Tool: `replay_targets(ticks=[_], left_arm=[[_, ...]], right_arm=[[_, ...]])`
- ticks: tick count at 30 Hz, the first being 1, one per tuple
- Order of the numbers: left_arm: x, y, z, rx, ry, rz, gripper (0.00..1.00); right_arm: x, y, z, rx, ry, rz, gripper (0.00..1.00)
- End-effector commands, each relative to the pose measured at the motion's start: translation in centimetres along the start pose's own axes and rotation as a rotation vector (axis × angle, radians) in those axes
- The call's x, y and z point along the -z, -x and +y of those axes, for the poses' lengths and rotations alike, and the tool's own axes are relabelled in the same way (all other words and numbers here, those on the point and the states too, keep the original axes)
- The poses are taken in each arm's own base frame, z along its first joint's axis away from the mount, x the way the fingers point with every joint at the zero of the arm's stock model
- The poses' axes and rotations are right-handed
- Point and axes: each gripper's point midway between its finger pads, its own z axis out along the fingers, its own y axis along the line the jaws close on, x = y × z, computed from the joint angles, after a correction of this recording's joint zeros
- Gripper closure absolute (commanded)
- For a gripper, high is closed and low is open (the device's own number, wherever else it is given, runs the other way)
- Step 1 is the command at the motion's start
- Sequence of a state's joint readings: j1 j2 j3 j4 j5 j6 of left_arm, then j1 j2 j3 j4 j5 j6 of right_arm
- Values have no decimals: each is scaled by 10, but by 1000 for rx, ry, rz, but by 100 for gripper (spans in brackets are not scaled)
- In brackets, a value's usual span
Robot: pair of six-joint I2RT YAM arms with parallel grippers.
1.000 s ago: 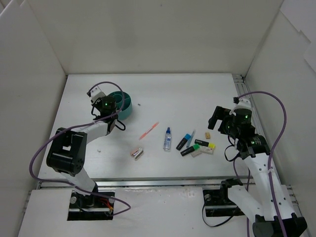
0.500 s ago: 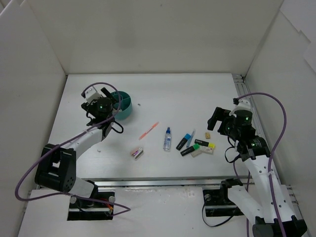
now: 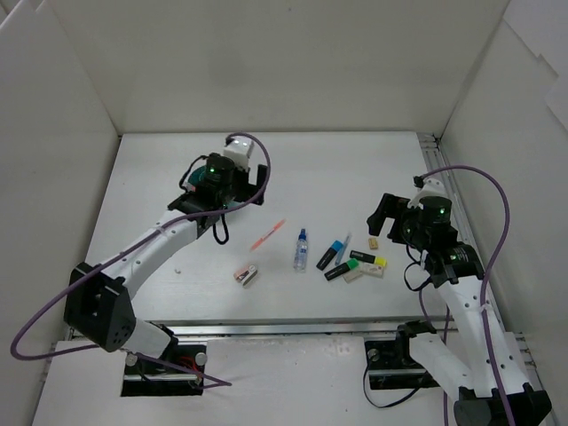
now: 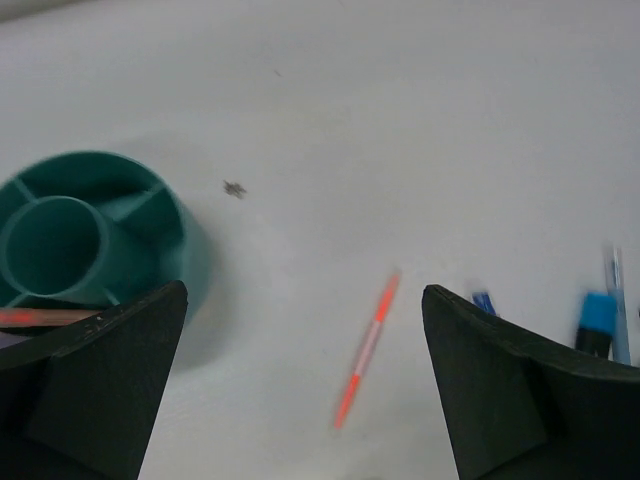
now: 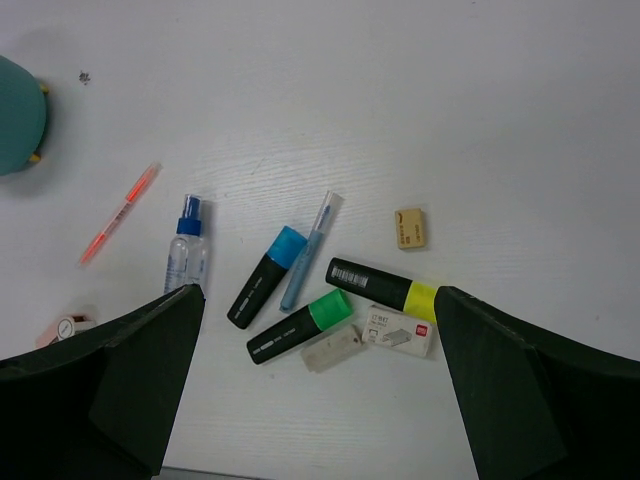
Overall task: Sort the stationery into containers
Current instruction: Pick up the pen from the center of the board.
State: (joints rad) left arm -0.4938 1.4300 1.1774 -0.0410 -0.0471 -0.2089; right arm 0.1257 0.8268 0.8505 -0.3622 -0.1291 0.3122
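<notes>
1. One teal tub point(image 4: 192, 262) sits toward the far left of the worktop point(image 3: 355, 169). It has a round well in the middle and divided pockets around it. From the top camera it's almost completely hidden under the left wrist.
2. A reddish pen-like stick point(image 4: 30, 318) shows at the tub's near edge, right against one finger. Can't tell which pocket it's in.
3. The left fingers point(image 4: 110, 380) are spread wide with nothing held between them, just worktop and a pen lying on it in view, and one of them overlaps the tub's near rim.
4. Closest loose item is a pink-orange pen point(image 3: 267, 235), lying at an angle and well apart from the tub. A pink eraser point(image 3: 246, 275) is nearer the front edge.
5. Just right of that pen, a blue-capped bottle point(image 5: 186, 255) lies flat.
6. Then there's the cluster:
   - a blue highlighter point(image 5: 265, 278) touching a thin clear pen point(image 5: 312, 250)
   - a green highlighter point(image 5: 300, 328)
   - a yellow highlighter point(image 5: 385, 283)
   - a white eraser point(image 5: 397, 331) just beside the yellow one
   - a tan eraser point(image 5: 411, 228) a bit farther back, on its own
7. The right fingers point(image 5: 520, 380) are released too, gaping wide and empty above that cluster, touching none of it.
</notes>
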Motion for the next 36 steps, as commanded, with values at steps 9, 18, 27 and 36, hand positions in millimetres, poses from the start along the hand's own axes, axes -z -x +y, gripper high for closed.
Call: replay_targets(ticks=[9,18,27,36], left_arm=[[-46,-116,-72,-166,-276,474,0],[-74,-156,-62,-220,-202,629,17],[-82,-184,-57,-245,-193,709,65],[-82,-178,-57,-250,-192,678,100]], right_arm=[[-2,10,8,4,34,-44,2],[-11,7,-2,-1,-23,-24,2],[-15,5,-13,-11,-90,-21,2],[-14,5,-13,-12,-90,-21,2]])
